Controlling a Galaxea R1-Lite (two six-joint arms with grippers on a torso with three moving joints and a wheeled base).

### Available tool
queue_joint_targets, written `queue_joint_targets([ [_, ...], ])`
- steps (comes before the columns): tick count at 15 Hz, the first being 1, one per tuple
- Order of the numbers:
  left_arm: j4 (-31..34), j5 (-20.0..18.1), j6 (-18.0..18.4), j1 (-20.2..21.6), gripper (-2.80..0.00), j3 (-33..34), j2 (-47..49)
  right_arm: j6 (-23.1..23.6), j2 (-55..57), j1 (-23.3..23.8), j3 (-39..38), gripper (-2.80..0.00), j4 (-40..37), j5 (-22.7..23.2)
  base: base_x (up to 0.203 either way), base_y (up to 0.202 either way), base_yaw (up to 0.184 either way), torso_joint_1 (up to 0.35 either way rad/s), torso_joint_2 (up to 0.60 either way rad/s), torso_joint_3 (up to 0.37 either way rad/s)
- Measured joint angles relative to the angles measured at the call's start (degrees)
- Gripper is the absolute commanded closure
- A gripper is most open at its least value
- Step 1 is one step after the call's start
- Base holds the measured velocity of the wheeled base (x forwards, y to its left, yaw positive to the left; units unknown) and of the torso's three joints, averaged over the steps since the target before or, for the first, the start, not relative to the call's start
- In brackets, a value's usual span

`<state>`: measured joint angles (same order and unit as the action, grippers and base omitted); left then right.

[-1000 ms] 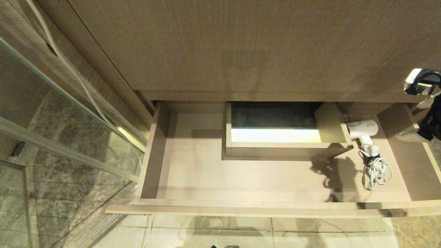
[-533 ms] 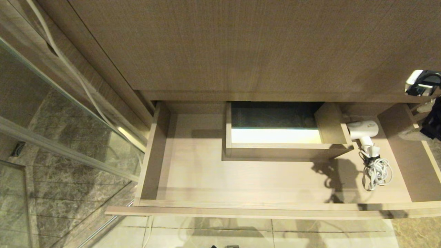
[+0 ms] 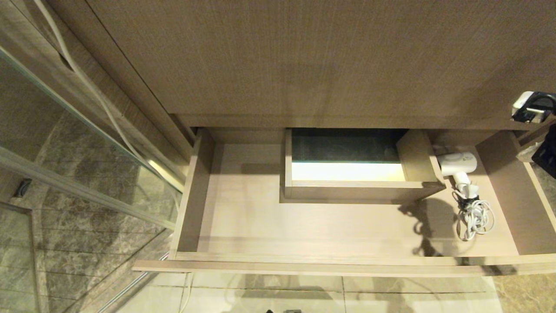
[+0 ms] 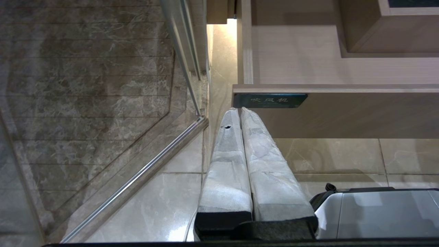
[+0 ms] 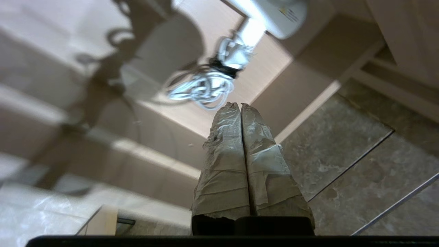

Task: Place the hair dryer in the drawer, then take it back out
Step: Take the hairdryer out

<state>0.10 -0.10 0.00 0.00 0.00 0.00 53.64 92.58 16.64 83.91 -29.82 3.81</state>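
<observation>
A tall wood-grain cabinet front (image 3: 304,56) fills the far side; at left, a glass partition (image 3: 65,143) with a metal rail (image 3: 87,195) stands over brown marble (image 3: 78,261), and pale glossy floor tiles (image 3: 391,300) lie near, warmly lit

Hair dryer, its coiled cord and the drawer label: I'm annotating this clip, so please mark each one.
hair dryer (image 3: 456,163): head view, on its white body.
coiled cord (image 3: 474,219): head view, on the white bundle of loops.
drawer label (image 4: 270,100): left wrist view, on the dark plate on the drawer front.
</observation>
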Motion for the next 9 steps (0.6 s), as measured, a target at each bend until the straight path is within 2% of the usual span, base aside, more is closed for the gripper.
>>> queue_joint_targets([
  [5, 0.00, 0.02, 0.00, 0.00, 0.00, 0.00, 0.00, -6.43, 9.26, 0.91, -0.57, 0.00, 9.28, -8.10, 0.000, 0.000, 0.000, 0.000, 0.00, 0.000],
  [9, 0.00, -0.01, 0.00, 0.00, 0.00, 0.00, 0.00, -7.30, 14.84, 2.69, -3.78, 0.00, 13.47, -10.77, 0.000, 0.000, 0.000, 0.000, 0.00, 0.000],
])
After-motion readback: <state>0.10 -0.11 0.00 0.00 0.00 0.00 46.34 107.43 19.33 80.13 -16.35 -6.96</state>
